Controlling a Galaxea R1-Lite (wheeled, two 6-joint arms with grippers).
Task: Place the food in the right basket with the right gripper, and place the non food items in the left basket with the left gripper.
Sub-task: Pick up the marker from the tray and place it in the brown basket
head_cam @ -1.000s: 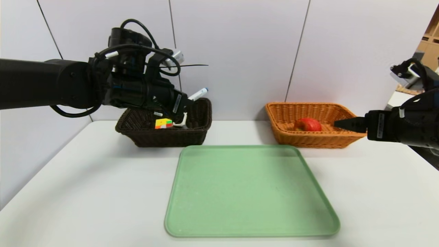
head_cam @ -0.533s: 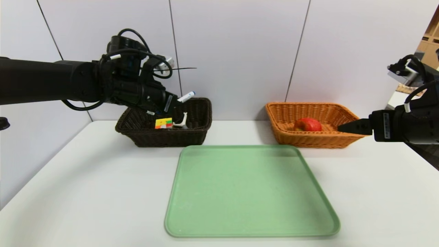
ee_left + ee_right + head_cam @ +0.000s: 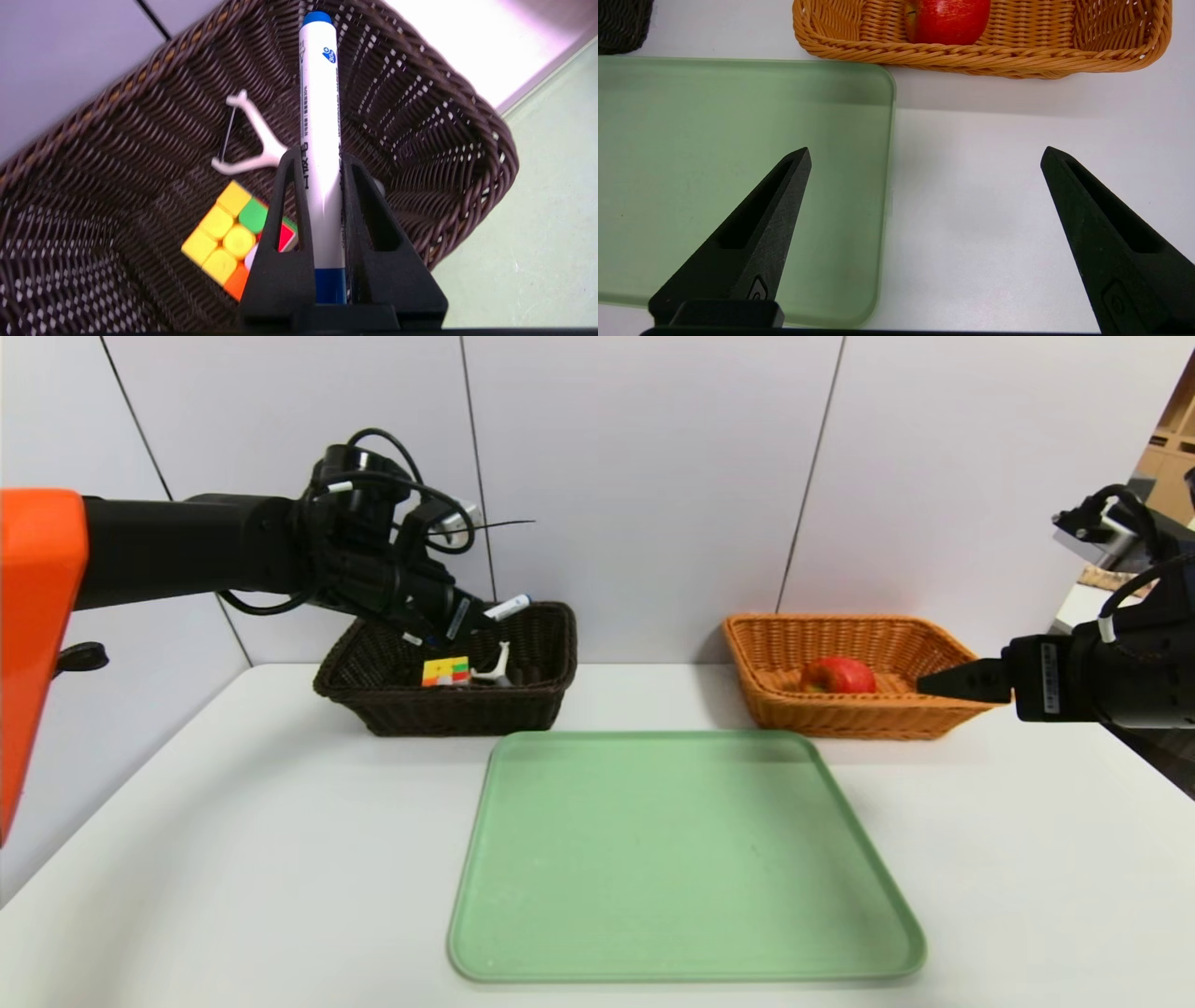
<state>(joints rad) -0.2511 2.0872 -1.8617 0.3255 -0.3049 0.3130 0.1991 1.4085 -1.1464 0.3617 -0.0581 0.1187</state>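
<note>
Head view takes in a white tabletop [image 3: 233, 859] with a pale green tray [image 3: 681, 859] lying bare at its middle. Behind the tray stand two wicker baskets, well apart. The dark brown basket [image 3: 448, 709] on the left holds a colour cube [image 3: 445, 671] and a small white Y-shaped plastic piece [image 3: 493, 669], lying just beside each other. The orange basket [image 3: 850, 714] on the right holds a single red apple [image 3: 838, 675].

The left gripper [image 3: 471, 616] hangs over the brown basket, tilted downward, its fingers [image 3: 285, 219] clenched on a white marker with blue ends [image 3: 320, 154]. In the left wrist view the marker runs lengthwise between the fingers, gripped along its lower half, with the butt end jutting out over the far side of the basket. The right gripper [image 3: 962, 679] sits parked just beside the orange basket, its fingers [image 3: 756, 242] spread wide with nothing between them.

The marker looks light, stiff and smooth-walled, so a round barrel like this could slide or roll in a loose pinch; the grip on the barrel, close to the cap, seems sound. It should not be fragile. With the tray bare, this marker appears to be the last item to sort, and it needs only a release over the basket floor.
</note>
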